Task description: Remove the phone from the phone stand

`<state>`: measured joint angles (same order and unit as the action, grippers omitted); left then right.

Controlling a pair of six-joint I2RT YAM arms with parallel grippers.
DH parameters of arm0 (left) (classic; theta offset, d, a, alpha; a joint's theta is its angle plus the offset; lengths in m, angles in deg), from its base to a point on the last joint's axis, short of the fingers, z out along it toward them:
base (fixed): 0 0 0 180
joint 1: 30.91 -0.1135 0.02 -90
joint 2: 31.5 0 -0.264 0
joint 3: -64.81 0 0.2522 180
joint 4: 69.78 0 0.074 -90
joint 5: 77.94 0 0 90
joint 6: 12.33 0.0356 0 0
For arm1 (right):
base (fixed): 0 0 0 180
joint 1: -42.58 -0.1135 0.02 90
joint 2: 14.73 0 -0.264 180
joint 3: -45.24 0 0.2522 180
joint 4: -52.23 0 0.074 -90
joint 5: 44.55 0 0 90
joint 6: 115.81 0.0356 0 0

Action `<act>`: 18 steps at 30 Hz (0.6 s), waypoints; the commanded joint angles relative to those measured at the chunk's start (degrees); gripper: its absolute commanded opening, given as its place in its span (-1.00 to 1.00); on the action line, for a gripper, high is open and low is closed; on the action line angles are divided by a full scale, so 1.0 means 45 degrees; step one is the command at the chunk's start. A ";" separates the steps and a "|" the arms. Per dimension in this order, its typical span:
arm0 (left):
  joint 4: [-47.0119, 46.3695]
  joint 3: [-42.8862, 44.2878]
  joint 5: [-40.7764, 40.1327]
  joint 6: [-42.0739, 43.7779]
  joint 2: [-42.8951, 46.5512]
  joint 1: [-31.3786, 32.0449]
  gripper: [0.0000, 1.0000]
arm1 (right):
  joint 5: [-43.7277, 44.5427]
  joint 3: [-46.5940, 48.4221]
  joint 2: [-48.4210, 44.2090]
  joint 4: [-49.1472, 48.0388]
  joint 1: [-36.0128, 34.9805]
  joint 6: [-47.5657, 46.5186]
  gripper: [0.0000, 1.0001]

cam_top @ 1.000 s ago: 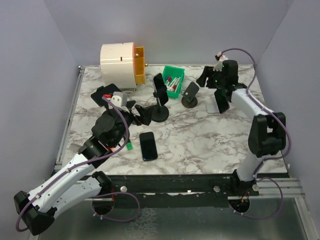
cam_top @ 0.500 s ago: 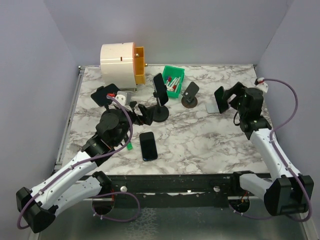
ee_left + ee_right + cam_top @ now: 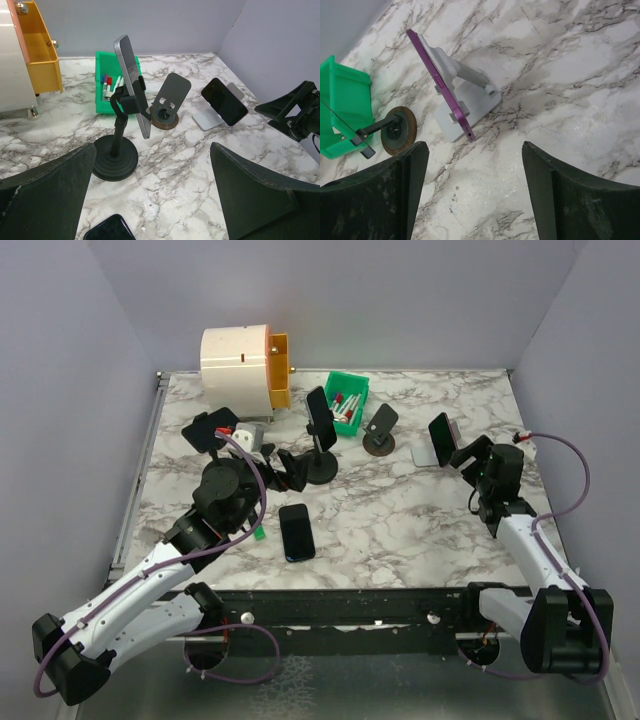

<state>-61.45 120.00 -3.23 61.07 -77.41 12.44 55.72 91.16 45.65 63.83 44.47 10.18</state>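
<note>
Left tool [image 3: 152,150] and right tool [image 3: 475,145] gape empty; phone [image 3: 438,82] sits in stand [image 3: 472,97]

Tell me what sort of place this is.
Probably a robotics lab test cell: grey walls box in a marble-patterned table, a left arm and right arm are bolted at its near edge, and props include a phone stand and green bin.

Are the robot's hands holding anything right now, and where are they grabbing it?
No, nothing. The left hand and the right hand are both open and empty.
</note>
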 commanded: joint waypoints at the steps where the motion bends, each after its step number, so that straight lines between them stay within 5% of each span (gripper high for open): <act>1: 0.0030 -0.0027 0.0255 0.0018 0.0218 0.0092 0.93 | -0.0644 -0.0128 0.0224 -0.1613 0.0041 -0.0591 0.58; 18: 0.0035 -0.0007 0.0310 0.0037 0.0285 0.0205 0.93 | -0.0865 0.0877 0.2627 -0.2392 0.0039 -0.1311 0.18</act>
<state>-61.45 120.00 -2.75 61.07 -77.02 12.75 53.05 92.84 55.66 56.31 44.47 5.44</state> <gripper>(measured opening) 0.965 0.612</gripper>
